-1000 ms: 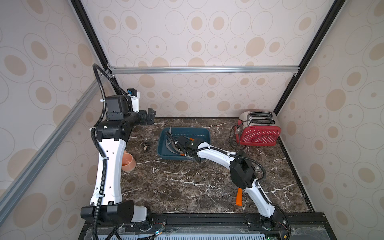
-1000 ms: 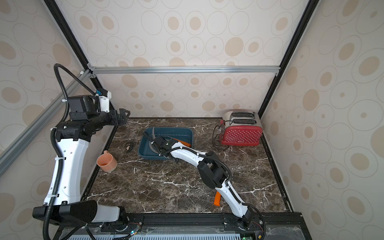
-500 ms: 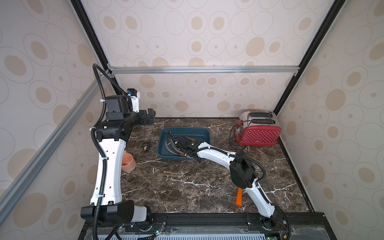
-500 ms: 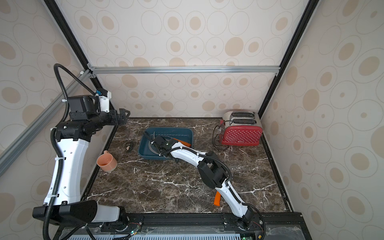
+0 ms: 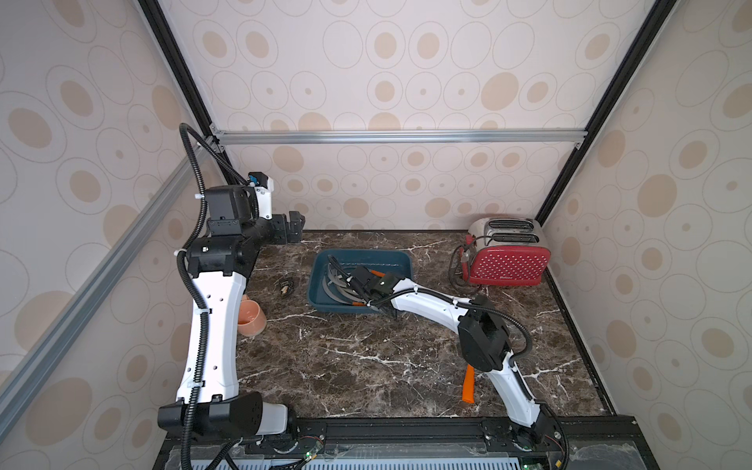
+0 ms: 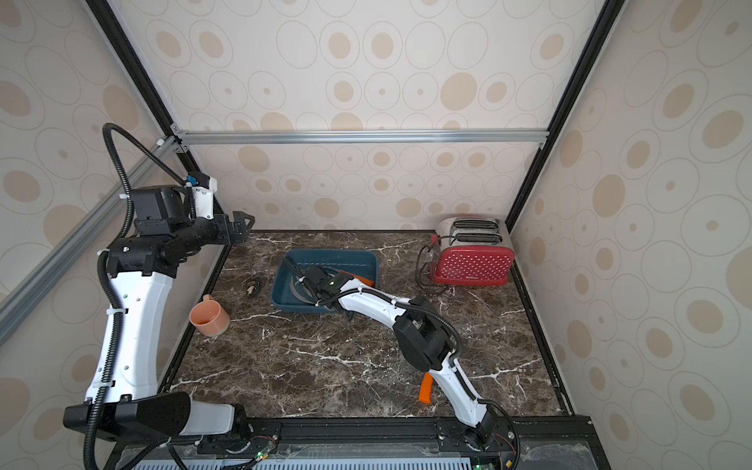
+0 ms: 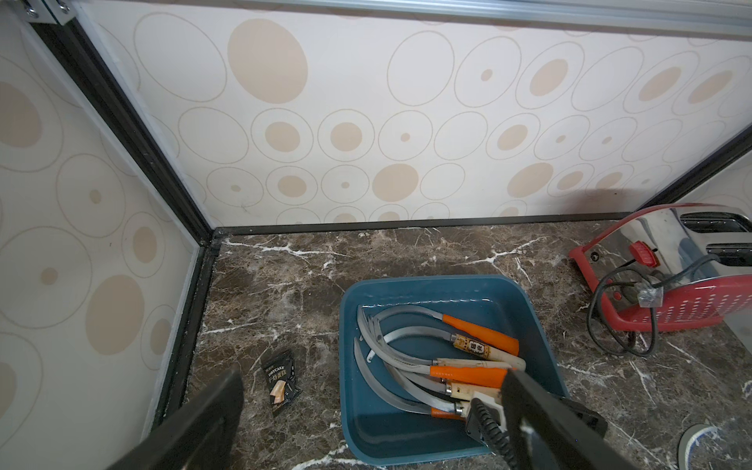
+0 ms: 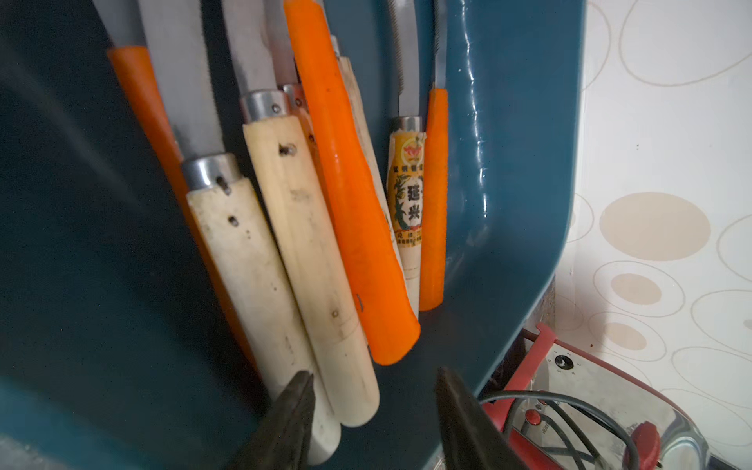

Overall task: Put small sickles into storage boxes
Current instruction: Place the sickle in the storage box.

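Note:
The storage box, a dark teal tray (image 5: pixel 366 253) (image 6: pixel 331 253), sits at the back middle of the marble table. Several small sickles (image 7: pixel 431 366) lie in it, grey blades curved, orange and pale wood handles (image 8: pixel 350 228) side by side. My right gripper (image 8: pixel 372 380) hangs low inside the tray (image 8: pixel 508 162) at the handle ends, open, with one finger beside a pale wood handle and gripping nothing. Another sickle's orange handle (image 5: pixel 469 384) (image 6: pixel 426 388) lies on the table, partly hidden behind the right arm. My left gripper (image 7: pixel 374 372) is open and empty, held high over the back left corner.
A red dotted toaster (image 5: pixel 506 260) (image 6: pixel 472 260) with a loose black cord stands at the back right. An orange cup (image 5: pixel 251 317) (image 6: pixel 209 319) sits at the left table edge. A small black snack packet (image 7: pixel 280 380) lies left of the tray.
The right gripper's jaws have spread apart over the tray, and the sickle it held now lies with the others. The left arm has not moved.

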Robot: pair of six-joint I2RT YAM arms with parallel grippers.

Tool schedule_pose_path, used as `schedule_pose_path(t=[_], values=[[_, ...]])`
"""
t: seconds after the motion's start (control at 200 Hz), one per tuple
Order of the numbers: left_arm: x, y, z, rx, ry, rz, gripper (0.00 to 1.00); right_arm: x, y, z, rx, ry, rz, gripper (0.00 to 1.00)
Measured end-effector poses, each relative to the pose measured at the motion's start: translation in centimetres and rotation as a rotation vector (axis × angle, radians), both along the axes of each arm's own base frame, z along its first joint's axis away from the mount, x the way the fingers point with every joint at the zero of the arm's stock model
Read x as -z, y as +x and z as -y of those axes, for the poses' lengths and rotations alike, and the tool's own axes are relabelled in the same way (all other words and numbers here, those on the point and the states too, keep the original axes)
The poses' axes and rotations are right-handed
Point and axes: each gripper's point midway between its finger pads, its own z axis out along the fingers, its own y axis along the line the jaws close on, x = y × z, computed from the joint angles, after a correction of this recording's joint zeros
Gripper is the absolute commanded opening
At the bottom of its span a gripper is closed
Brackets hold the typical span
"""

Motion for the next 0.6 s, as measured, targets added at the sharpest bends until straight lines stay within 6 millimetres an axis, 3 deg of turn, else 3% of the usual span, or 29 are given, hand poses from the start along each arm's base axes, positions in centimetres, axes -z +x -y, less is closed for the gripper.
schedule_pose_path(t=[0.28,0.471,0.601], values=[[-0.1,-0.1,0.3,0.013,-0.007,0.001,0.99,-6.3,0.5,1.0,0.123,0.239,0.060,0.52],[0.0,-0.5,0.7,0.035,-0.019,0.004,0.99,-9.4,-0.4,6.1,0.331,0.430,0.075,0.52],[1.4,-1.1,1.7,0.078,-0.057,-0.023,0.99,-8.9,-3.2,9.3,0.468,0.563,0.002,0.52]])
